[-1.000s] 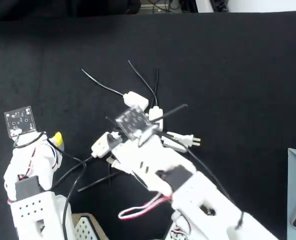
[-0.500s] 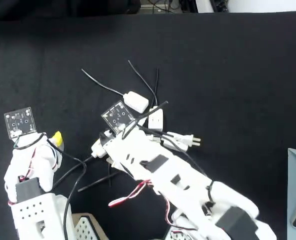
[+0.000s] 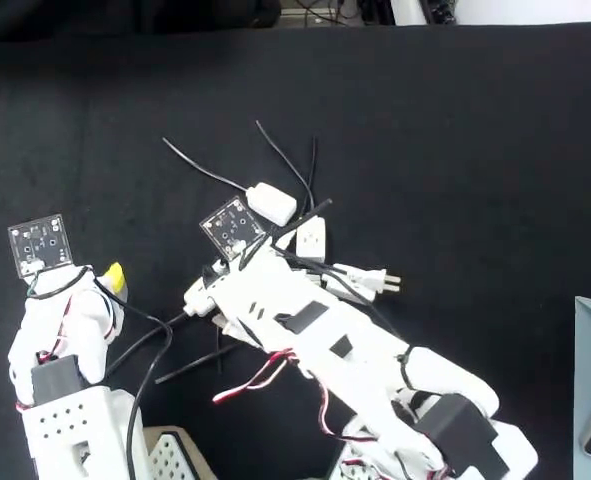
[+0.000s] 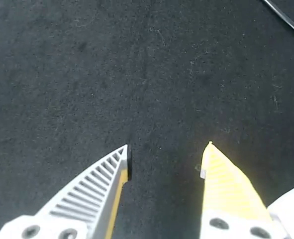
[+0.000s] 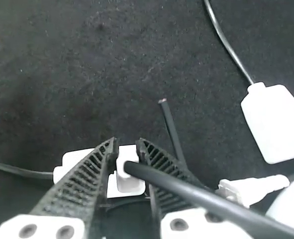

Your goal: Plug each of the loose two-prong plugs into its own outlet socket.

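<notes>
— Near the middle of the table (image 3: 495, 150), what is held?
— A white plug (image 5: 129, 179) is clamped by the right gripper (image 5: 127, 148). The left gripper (image 4: 166, 149) is seen spread open over the table, well apart from the plug.

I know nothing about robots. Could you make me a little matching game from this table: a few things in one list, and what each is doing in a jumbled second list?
Things:
1 left gripper
2 right gripper
3 two-prong plug
4 flat white block

States:
A shut on a white piece
B lying free, metal prongs bare
C open over bare black cloth
D no prongs showing, thin black cord attached

Pairs: 1-C, 2-A, 3-B, 4-D
</notes>
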